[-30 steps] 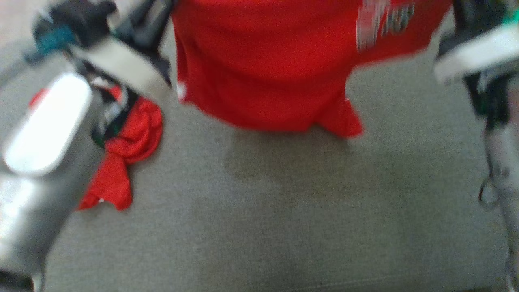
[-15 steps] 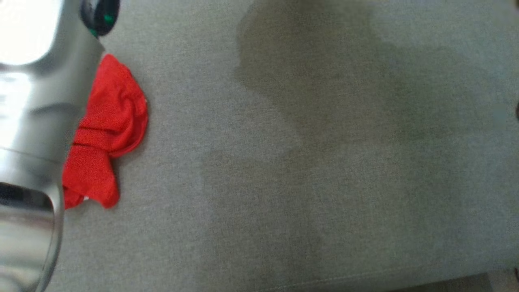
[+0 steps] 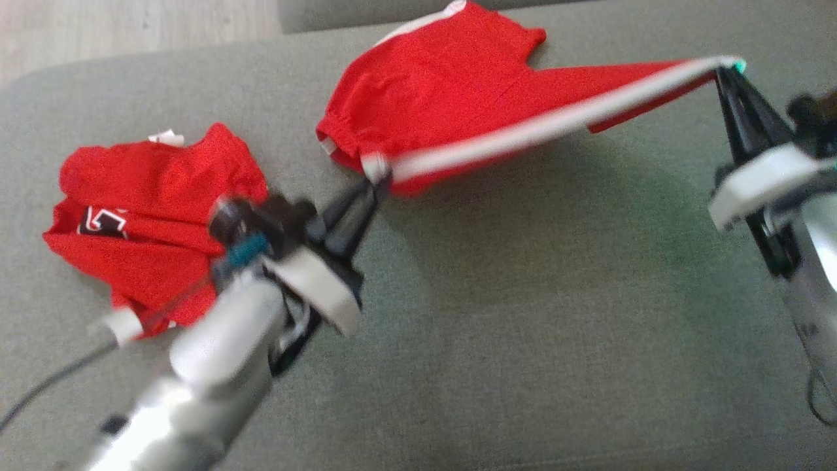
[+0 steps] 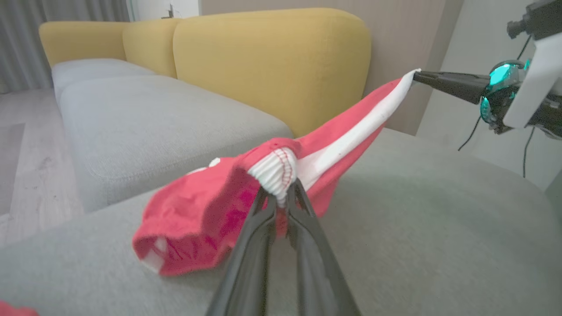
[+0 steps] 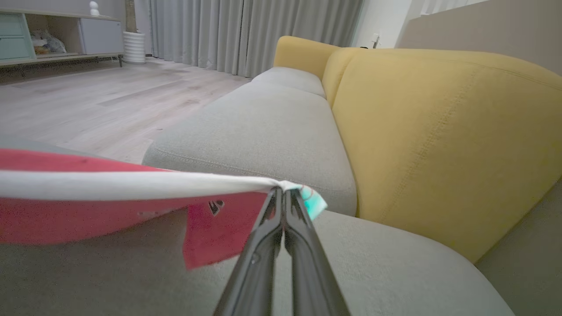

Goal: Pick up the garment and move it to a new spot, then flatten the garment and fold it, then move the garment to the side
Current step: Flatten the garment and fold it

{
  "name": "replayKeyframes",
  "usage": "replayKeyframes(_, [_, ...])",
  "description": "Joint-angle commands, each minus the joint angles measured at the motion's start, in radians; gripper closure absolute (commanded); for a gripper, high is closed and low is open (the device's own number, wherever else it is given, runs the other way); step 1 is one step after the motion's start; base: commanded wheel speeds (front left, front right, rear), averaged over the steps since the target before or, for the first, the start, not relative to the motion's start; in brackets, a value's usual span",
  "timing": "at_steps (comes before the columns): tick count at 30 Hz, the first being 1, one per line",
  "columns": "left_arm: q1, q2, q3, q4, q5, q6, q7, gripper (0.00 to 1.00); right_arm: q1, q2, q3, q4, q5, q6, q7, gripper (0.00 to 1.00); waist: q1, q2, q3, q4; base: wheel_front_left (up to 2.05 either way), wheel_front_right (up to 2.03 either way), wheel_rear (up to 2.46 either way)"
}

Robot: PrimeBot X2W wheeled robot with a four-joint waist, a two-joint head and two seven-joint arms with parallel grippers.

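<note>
**Red garment stretched between two clamped grippers**

The left gripper [image 3: 378, 186], centre-left of the head view, is clamped on the ribbed white corner of the red garment [image 3: 444, 98]. The right gripper [image 3: 724, 69], upper right, pinches the other end of the white band. The band hangs taut between them, and the rest lies bunched on the grey cushion [image 3: 523, 340] at upper centre. The cloth looks light, soft and limp, so the band is probably the firmest hold. Blur and bunching hide its real shape.

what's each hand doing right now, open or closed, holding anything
Left hand: closed, holding the red garment by its white edge.
Right hand: closed, holding the same garment at the edge's other end.
</note>
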Motion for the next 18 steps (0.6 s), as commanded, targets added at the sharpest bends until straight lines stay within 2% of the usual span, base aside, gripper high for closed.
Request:
replayKeyframes(1, [-0.010, 0.039, 0.022, -0.041, -0.003, 0.002, -0.010, 1.00, 0.026, -0.043, -0.010, -0.049, 0.016, -0.001, -0.006, 1.00, 0.0002, 0.0000, -0.028, 0.006, 0.00, 0.00, 0.00])
replayKeyframes(5, [0.106, 0.050, -0.014, -0.104, -0.002, 0.025, -0.010, 1.00, 0.170, -0.088, -0.030, -0.123, 0.040, -0.001, -0.006, 1.00, 0.0002, 0.0000, -0.068, 0.003, 0.00, 0.00, 0.00])
replayKeyframes(10, [0.208, 0.062, -0.039, -0.196, -0.011, 0.070, 0.008, 1.00, 0.341, -0.120, -0.104, -0.235, 0.068, -0.001, 0.017, 1.00, 0.0002, 0.0000, -0.109, 0.000, 0.00, 0.00, 0.00])
replayKeyframes(14, [0.263, 0.079, -0.059, -0.274, -0.012, 0.103, 0.034, 1.00, 0.471, -0.123, -0.149, -0.362, 0.051, -0.001, 0.063, 1.00, 0.0002, 0.0000, -0.125, -0.007, 0.00, 0.00, 0.00])
replayKeyframes(16, [0.275, 0.087, -0.063, -0.302, -0.009, 0.117, 0.043, 1.00, 0.511, -0.097, -0.183, -0.417, 0.046, -0.001, 0.081, 1.00, 0.0002, 0.0000, -0.122, -0.009, 0.00, 0.00, 0.00])
replayKeyframes(17, [0.275, 0.092, -0.066, -0.312, -0.001, 0.126, 0.047, 1.00, 0.523, -0.079, -0.204, -0.442, 0.043, -0.001, 0.090, 0.75, 0.0002, 0.0000, -0.119, -0.008, 0.00, 0.00, 0.00])
replayKeyframes(18, [0.274, 0.096, -0.068, -0.320, 0.008, 0.135, 0.048, 1.00, 0.531, -0.061, -0.224, -0.467, 0.032, -0.001, 0.096, 0.05, 0.0002, 0.0000, -0.116, -0.007, 0.00, 0.00, 0.00])
